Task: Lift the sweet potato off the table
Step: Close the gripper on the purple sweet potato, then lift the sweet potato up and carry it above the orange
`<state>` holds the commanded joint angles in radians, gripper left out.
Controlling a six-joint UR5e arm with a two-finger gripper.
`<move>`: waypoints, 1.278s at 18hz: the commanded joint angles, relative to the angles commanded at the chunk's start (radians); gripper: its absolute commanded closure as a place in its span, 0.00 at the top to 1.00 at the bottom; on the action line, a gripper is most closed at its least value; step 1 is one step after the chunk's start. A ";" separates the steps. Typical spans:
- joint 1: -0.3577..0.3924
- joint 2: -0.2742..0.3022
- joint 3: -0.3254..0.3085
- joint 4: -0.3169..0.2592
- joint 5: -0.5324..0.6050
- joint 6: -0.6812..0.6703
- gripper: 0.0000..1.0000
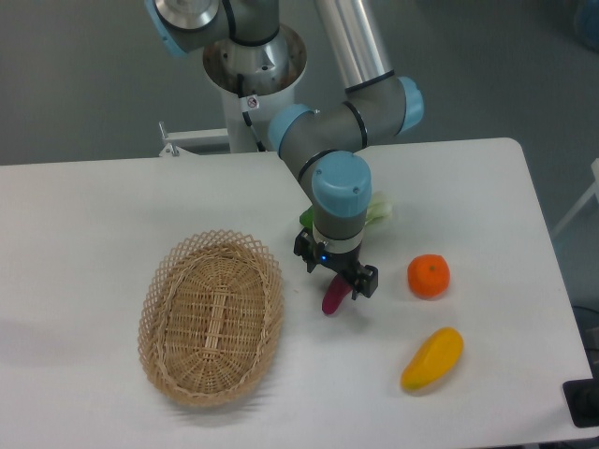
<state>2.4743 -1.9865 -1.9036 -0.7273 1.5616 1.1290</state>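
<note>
The sweet potato (pixel 333 297) is a small purple-magenta tuber near the middle of the white table (pixel 84 215), just right of the basket. My gripper (pixel 337 282) points straight down over it. The black fingers (pixel 367 281) stand on either side of the tuber and are wide open. Its lower end sticks out below the fingers, and its upper part is hidden under the wrist. It is resting on the table.
An oval wicker basket (pixel 211 318) lies to the left of the gripper. A round orange (pixel 429 276) and a yellow-orange mango-shaped fruit (pixel 432 359) lie to the right. A green and white vegetable (pixel 377 211) is partly hidden behind the arm.
</note>
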 joint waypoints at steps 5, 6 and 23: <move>-0.002 -0.006 -0.017 0.008 0.049 0.000 1.00; 0.000 -0.006 -0.012 0.009 0.049 0.000 1.00; 0.003 0.018 0.047 0.014 0.041 0.006 0.16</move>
<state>2.4774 -1.9682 -1.8563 -0.7133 1.6031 1.1351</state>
